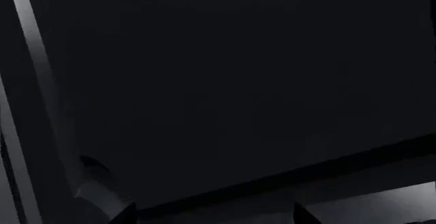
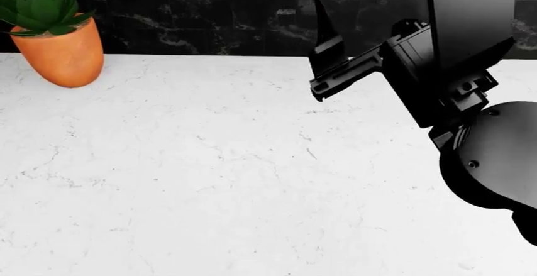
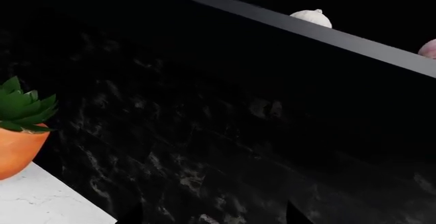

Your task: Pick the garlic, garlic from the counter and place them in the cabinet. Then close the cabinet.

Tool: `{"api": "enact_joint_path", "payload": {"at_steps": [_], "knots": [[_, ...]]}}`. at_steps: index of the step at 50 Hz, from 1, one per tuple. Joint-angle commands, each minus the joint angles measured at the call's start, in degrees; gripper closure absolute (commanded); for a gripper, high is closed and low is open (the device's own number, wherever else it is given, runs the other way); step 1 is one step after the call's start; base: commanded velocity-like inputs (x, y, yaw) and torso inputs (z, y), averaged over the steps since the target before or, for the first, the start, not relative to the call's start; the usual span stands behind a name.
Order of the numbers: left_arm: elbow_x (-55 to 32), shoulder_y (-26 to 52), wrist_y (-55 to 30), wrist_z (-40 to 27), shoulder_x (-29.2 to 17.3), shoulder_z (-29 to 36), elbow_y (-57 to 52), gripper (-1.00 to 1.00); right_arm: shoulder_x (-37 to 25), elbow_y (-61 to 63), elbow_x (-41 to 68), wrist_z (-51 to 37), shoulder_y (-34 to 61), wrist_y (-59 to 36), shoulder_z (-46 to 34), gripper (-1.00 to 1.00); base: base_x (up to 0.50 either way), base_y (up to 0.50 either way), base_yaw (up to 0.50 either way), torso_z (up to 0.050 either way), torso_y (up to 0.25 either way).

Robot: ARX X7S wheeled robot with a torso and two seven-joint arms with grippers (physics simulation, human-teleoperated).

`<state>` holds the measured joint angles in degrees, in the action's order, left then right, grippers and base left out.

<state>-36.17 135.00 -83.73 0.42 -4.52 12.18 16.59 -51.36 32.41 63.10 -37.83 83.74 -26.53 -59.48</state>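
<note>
Sitting already on the cabinet shelf: white garlic (image 3: pixel 312 18) and pinkish garlic (image 3: pixel 429 49), up at 1 o'clock in the right wrist view. Right gripper (image 2: pixel 329 62), raised over the counter (image 2: pixel 210 182), jaws apart, empty. Left gripper's state can't be told. Door-closing remains, I judge.

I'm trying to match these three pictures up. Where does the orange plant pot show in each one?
Head view: the orange plant pot stands at the far left of the white counter, against the black marbled wall.
Right wrist view: the pot shows at the picture's edge, on a corner of the counter.
Left wrist view: not in it; only dark surfaces.
Shared landmark: the black marbled wall behind the pot.
</note>
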Motion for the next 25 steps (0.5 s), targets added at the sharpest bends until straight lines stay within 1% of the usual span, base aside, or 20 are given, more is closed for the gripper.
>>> {"api": "enact_joint_path", "payload": {"at_steps": [1, 3, 9, 25], "knots": [[4.9, -0.1, -0.1, 11.1, 4.3, 8.4, 8.8, -1.0, -2.0, 1.0, 0.3, -0.7, -0.9, 0.6, 0.4, -1.0, 0.0, 0.0, 0.0, 0.0, 0.0], [5.3, 0.0, 0.5, 11.8, 4.4, 9.3, 9.8, -1.0, -2.2, 1.1, 0.4, -0.8, -1.0, 0.7, 0.5, -1.0, 0.0, 0.0, 0.0, 0.0, 0.0], [2.2, 0.0, 3.4, 10.9, 4.5, 12.7, 13.8, -1.0, -2.8, 1.2, 0.0, -0.8, -1.8, 1.4, 0.5, -1.0, 0.0, 0.0, 0.0, 0.0, 0.0], [-7.9, 0.0, 10.6, 5.7, 4.5, 20.5, 21.4, -1.0, -4.3, 1.5, -0.5, -0.9, -3.5, 2.9, 0.9, -1.0, 0.0, 0.0, 0.0, 0.0, 0.0]]}}
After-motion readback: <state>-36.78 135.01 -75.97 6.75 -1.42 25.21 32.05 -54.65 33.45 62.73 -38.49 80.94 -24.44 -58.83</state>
